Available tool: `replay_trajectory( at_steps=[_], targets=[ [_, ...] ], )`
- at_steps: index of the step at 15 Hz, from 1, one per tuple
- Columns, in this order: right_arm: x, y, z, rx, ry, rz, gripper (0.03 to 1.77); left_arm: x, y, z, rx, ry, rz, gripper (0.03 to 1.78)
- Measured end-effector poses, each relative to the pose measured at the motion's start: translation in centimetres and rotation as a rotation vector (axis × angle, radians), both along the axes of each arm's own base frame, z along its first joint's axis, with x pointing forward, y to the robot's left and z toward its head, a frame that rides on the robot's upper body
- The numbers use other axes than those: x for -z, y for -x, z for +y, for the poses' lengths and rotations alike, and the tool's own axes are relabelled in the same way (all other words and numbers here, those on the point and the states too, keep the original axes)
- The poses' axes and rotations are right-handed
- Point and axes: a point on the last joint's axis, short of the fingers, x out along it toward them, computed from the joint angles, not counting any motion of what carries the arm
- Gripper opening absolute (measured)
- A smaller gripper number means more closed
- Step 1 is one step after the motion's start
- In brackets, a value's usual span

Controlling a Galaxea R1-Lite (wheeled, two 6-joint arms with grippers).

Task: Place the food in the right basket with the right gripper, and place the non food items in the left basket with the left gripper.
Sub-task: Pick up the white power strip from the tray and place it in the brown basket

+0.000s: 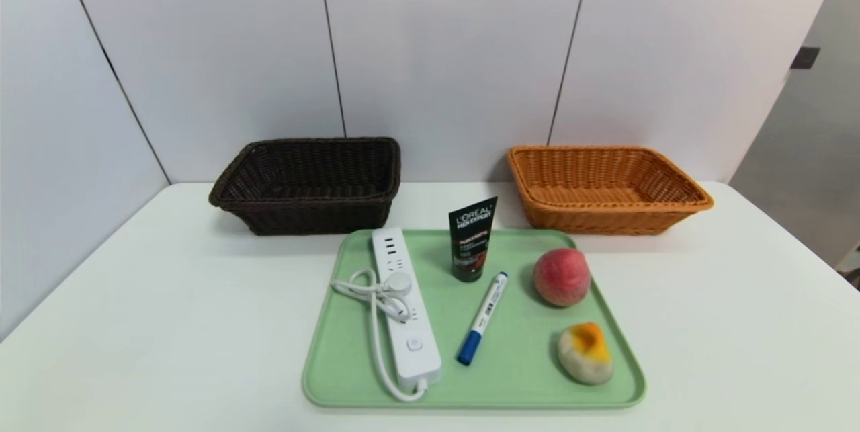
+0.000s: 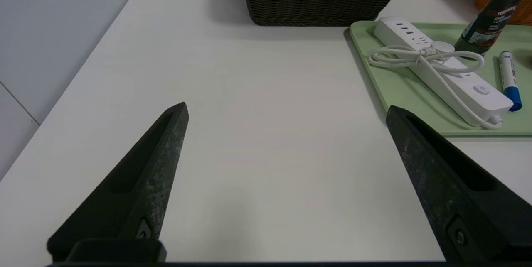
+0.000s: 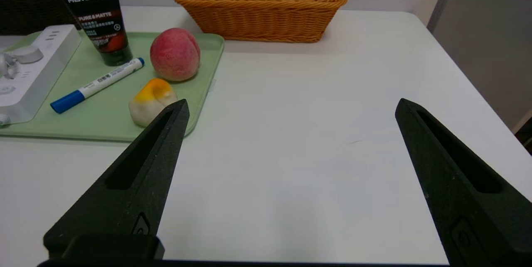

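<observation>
Sorting has not begun: both the left gripper (image 2: 286, 109) and right gripper (image 3: 291, 105) hover spread wide and empty above the white table (image 1: 168, 324), so next the right one must reach the peach (image 1: 562, 276) at the green tray's (image 1: 524, 378) 2 o'clock, below the orange basket (image 1: 608, 217)

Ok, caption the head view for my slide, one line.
Green tray holding power strip, face-wash tube, marker, peach and bun, before brown basket and orange basket.

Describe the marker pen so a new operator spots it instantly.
Find the green tray in front of the two baskets. In its middle, between the white power strip and the peach, lies the marker, just in front of the upright black tube. It is the only slim white stick with a blue cap.
</observation>
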Motion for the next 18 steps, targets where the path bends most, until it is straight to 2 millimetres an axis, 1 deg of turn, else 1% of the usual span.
replay_trajectory(
  at_steps=[2,4,8,11,13,15,18],
  targets=[
    [-1.6,-1.2,0.0,-0.005,0.000,0.066,1.71,-2.4,-1.2,0.0,0.005,0.004,0.063,1.69],
    [-3.2,-2.7,0.0,-0.001,0.000,0.134,1.71,-4.3,-3.1,0.0,0.008,0.008,0.136,1.69],
    [-6.7,-6.7,0.0,0.019,0.004,0.292,1.71,-7.9,-7.9,0.1,0.015,0.015,0.304,1.69],
    [-9.0,-9.6,0.0,0.026,0.007,0.371,1.71,-10.5,-11.1,0.0,0.070,0.032,0.416,1.69],
    [-10.0,-11.5,0.0,0.014,0.009,0.406,1.71,-11.6,-12.8,-0.3,0.146,0.049,0.487,1.69],
    [-10.4,-13.6,0.1,-0.007,0.022,0.460,1.71,-12.4,-14.3,-0.9,0.216,0.045,0.518,1.69],
    [-11.2,-16.6,0.3,-0.073,0.045,0.555,1.71,-13.1,-16.3,-2.3,0.307,0.074,0.561,1.69]
  ],
)
